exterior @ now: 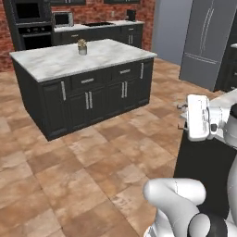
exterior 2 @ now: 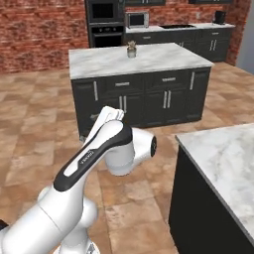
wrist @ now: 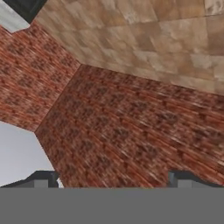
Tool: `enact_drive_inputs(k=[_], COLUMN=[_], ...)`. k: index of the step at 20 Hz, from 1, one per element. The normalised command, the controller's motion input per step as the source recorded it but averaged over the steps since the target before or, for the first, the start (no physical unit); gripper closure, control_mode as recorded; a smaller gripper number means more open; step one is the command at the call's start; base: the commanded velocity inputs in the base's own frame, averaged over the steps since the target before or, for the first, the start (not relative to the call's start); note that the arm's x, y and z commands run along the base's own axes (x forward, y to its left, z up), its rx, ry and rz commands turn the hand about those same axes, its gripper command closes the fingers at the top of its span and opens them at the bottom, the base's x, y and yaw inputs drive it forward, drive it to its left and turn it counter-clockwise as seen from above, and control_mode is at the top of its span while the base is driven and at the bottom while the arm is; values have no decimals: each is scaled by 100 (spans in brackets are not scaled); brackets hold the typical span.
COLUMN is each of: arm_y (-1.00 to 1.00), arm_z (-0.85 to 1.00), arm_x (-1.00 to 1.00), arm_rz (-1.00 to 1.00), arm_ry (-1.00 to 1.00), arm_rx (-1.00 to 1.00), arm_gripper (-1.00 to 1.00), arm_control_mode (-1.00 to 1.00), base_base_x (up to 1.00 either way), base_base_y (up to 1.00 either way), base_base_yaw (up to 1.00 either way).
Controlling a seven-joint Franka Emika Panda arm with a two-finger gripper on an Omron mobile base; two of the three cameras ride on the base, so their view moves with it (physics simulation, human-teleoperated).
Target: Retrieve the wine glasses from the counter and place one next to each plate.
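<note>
Scanning for the wine glasses, we saw none in frame, just the potted-plant marble island [exterior: 69, 60]; our two-finger gripper [wrist: 112, 180] stood fully spread and empty facing red brick wall [wrist: 131, 131], so next we needed to drive to the cooktop counter.

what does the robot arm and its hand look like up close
The glossy white, rounded robot arm is built of fat tubular links with dark grey joint rings. One link carries a black strip with small pale lettering, too small to read. The hand ends in two small dark grey, squared finger tips, set far apart.
</note>
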Motion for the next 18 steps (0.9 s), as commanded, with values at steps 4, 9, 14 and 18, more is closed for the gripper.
enact_drive_inputs(k=[4,9,14,18], arm_y=[0,0,0,0], arm_z=[0,0,0,0], arm_x=[0,0,0,0], arm_rz=[0,0,0,0], arm_ry=[0,0,0,0], arm_rx=[0,0,0,0], arm_gripper=[-100,-100,-100,-100], arm_control_mode=[100,100,100,100], base_base_x=[100,100,100,100], base_base_y=[49,16,0,-19], base_base_yaw=[-22,-8,0,0])
